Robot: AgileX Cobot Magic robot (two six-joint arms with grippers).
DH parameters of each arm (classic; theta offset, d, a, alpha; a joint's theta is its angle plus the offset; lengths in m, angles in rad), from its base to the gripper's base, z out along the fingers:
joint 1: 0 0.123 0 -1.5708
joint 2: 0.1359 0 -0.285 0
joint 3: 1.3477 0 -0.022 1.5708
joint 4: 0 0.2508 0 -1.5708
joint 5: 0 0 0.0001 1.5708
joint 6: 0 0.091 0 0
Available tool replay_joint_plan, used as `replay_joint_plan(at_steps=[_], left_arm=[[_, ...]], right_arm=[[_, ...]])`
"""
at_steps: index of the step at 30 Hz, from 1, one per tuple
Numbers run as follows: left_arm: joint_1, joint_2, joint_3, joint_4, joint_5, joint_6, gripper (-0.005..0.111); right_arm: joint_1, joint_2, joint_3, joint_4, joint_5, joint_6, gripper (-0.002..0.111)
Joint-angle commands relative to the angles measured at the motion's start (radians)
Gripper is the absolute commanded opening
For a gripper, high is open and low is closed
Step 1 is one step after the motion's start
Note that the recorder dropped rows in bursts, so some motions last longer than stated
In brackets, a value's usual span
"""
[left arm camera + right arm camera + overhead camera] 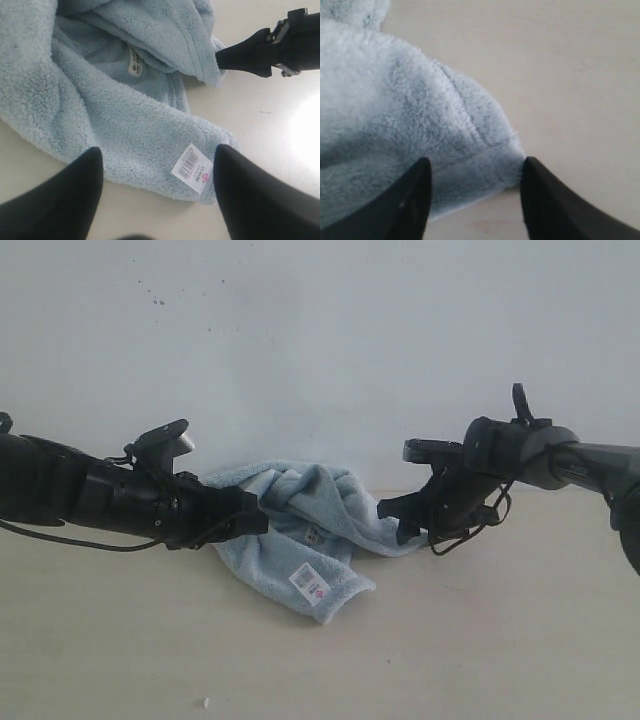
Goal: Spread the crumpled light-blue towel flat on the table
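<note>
The light-blue towel (300, 515) lies crumpled in a heap on the beige table (480, 640), with its white label with red print (310, 583) facing up on the near flap. My left gripper (255, 518) is at the heap's left side. In the left wrist view it stands open (157, 150) over the towel's near edge (125, 110), the label (193, 168) beside one finger. My right gripper (397, 520) is at the heap's right end. Its fingers (476, 160) stand apart on either side of a hemmed towel corner (420, 115), low over the table.
A white speckled wall (320, 340) rises right behind the towel. A small white crumb (205, 703) lies on the table near the front. The right gripper's finger (247, 50) shows in the left wrist view, beyond the towel's far end.
</note>
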Motion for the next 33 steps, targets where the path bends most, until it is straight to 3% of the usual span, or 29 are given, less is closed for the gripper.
replay_joint_plan(at_steps=[1,3,9,16,22,24,27,29,33], left_arm=[[-0.006,0.002,-0.007,-0.013,0.009,0.006,0.061],[-0.006,0.002,-0.007,-0.013,0.018,0.006,0.059],[-0.006,-0.030,-0.007,-0.013,0.049,0.006,0.043],[-0.004,-0.100,-0.007,0.025,0.064,0.006,0.052],[-0.004,-0.128,-0.007,0.033,0.066,0.002,0.052],[-0.004,-0.128,-0.007,0.033,0.069,-0.001,0.052],[-0.004,-0.128,-0.007,0.036,0.067,-0.001,0.052],[-0.004,-0.128,-0.007,0.036,0.059,-0.001,0.052],[-0.004,-0.128,-0.007,0.036,0.051,-0.001,0.052]], right_arm=[[-0.003,0.016,0.003,0.010,0.013,-0.030,0.020],[-0.003,0.016,0.003,0.010,0.016,-0.028,0.000],[-0.003,-0.024,0.003,0.010,0.000,-0.025,0.000],[-0.005,-0.163,0.003,0.002,-0.023,-0.101,0.000],[-0.005,-0.213,0.003,-0.012,0.019,-0.130,0.001],[-0.005,-0.200,0.003,-0.012,0.031,-0.132,0.011],[-0.005,-0.175,0.003,-0.012,0.021,-0.141,0.049],[-0.005,-0.154,0.003,-0.012,0.005,-0.141,0.066],[-0.002,-0.116,0.003,0.029,0.007,-0.208,0.053]])
